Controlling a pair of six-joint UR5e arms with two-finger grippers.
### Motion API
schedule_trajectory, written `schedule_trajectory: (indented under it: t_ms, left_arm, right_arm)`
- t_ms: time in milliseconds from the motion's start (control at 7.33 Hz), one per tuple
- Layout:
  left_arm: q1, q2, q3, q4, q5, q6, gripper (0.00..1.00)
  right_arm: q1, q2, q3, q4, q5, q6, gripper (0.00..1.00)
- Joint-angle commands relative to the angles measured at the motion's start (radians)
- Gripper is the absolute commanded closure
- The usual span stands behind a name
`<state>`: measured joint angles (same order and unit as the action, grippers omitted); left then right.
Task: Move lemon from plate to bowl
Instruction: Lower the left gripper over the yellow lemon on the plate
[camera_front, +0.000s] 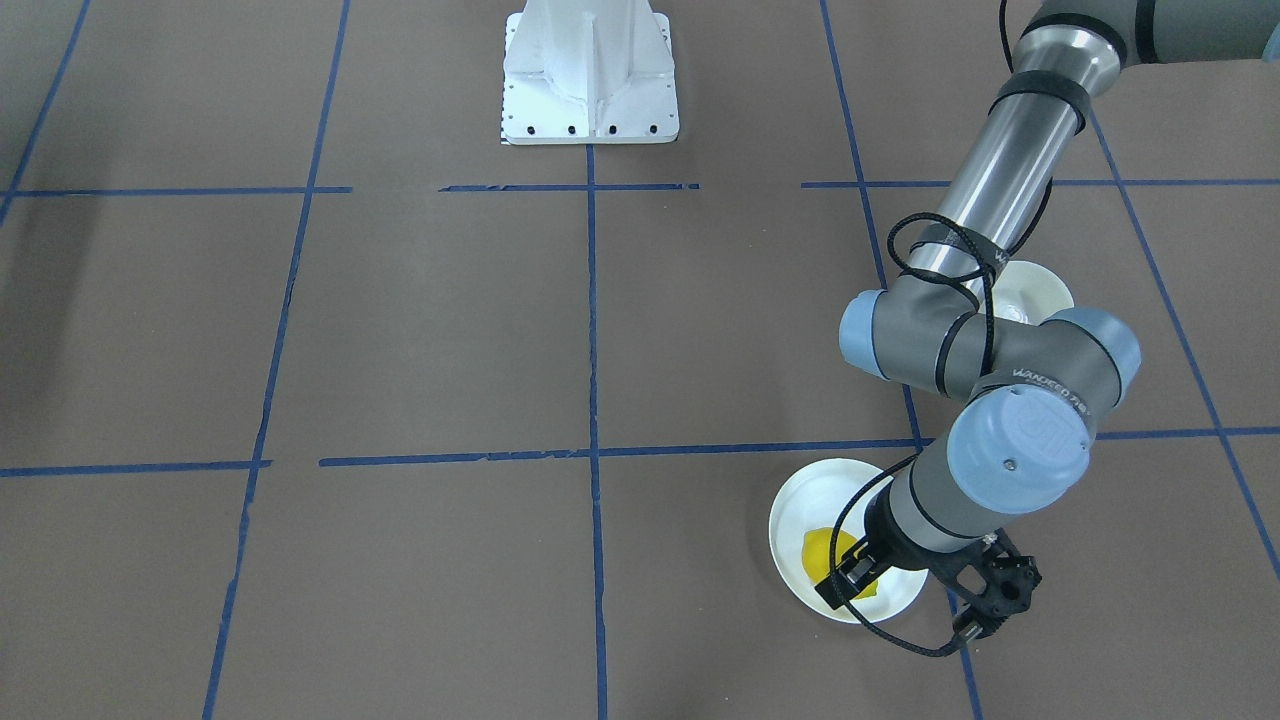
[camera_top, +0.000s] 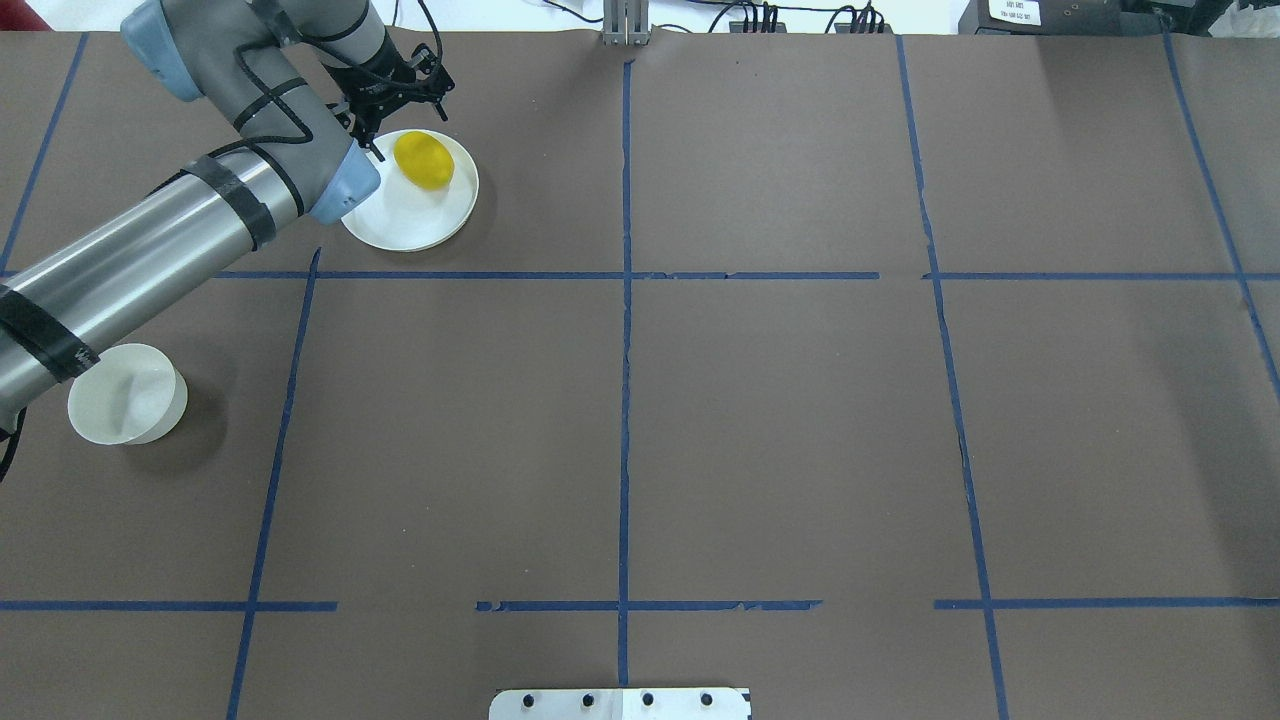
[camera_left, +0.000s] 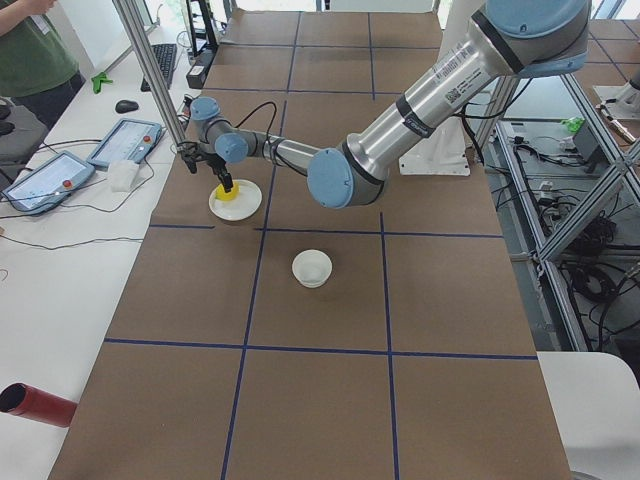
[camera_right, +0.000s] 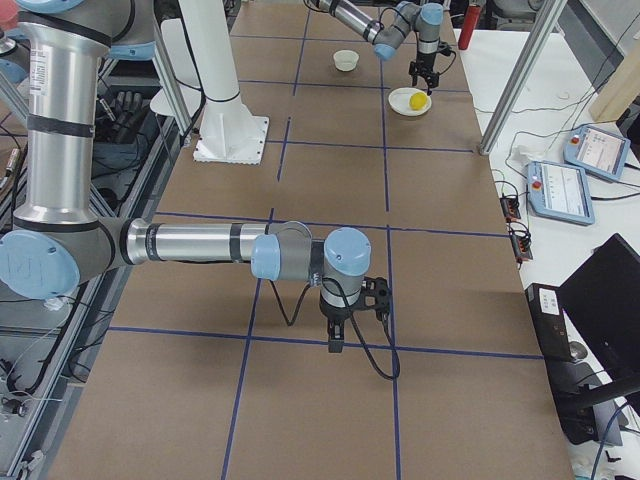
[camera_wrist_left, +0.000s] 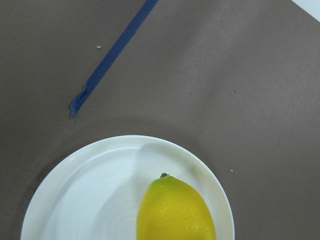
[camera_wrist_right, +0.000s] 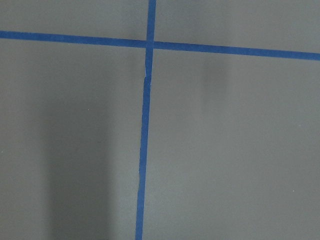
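The yellow lemon (camera_top: 423, 160) lies on the white plate (camera_top: 400, 222) at the table's far left, and it fills the bottom of the left wrist view (camera_wrist_left: 175, 210). My left gripper (camera_front: 846, 577) hangs just above the lemon with its fingers apart and holds nothing. The small white bowl (camera_top: 127, 393) stands empty nearer the robot, partly hidden by the left arm in the front view (camera_front: 1040, 285). My right gripper (camera_right: 335, 343) shows only in the right side view, low over bare table, and it is open.
Blue tape lines (camera_top: 624, 350) divide the brown table into squares. The white robot base (camera_front: 590, 75) stands at the table's near middle edge. Tablets (camera_left: 125, 142) and cables lie on the side bench beyond the plate. A red cylinder (camera_left: 35, 404) lies off the mat.
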<state>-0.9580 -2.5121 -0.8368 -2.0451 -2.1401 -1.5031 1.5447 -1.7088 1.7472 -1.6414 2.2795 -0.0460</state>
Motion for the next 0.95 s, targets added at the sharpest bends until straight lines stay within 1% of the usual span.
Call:
schedule_trajectory:
  t_ms: [0,136,273,409,545,682,818]
  left_arm:
    - [0.019,-0.005,0.021,-0.030,0.016,-0.046,0.00]
    - [0.025,-0.005,0.028,-0.032,0.016,-0.049,0.00]
    - [0.036,-0.005,0.065,-0.087,0.029,-0.063,0.00]
    - [0.048,-0.005,0.090,-0.121,0.075,-0.068,0.00]
    - [0.054,-0.005,0.091,-0.121,0.075,-0.068,0.00]
    - [0.065,-0.005,0.091,-0.122,0.075,-0.068,0.04]
    - [0.064,-0.005,0.090,-0.122,0.074,-0.065,0.56]
  right_arm:
    - [0.000,0.000,0.000,0.000,0.000,0.000,0.00]
    - [0.000,0.000,0.000,0.000,0.000,0.000,0.00]
    - [0.000,0.001,0.000,0.000,0.000,0.000,0.00]
    - [0.000,0.000,0.000,0.000,0.000,0.000,0.00]
    - [0.000,0.000,0.000,0.000,0.000,0.000,0.00]
    - [0.000,0.001,0.000,0.000,0.000,0.000,0.00]
    - [0.000,0.000,0.000,0.000,0.000,0.000,0.00]
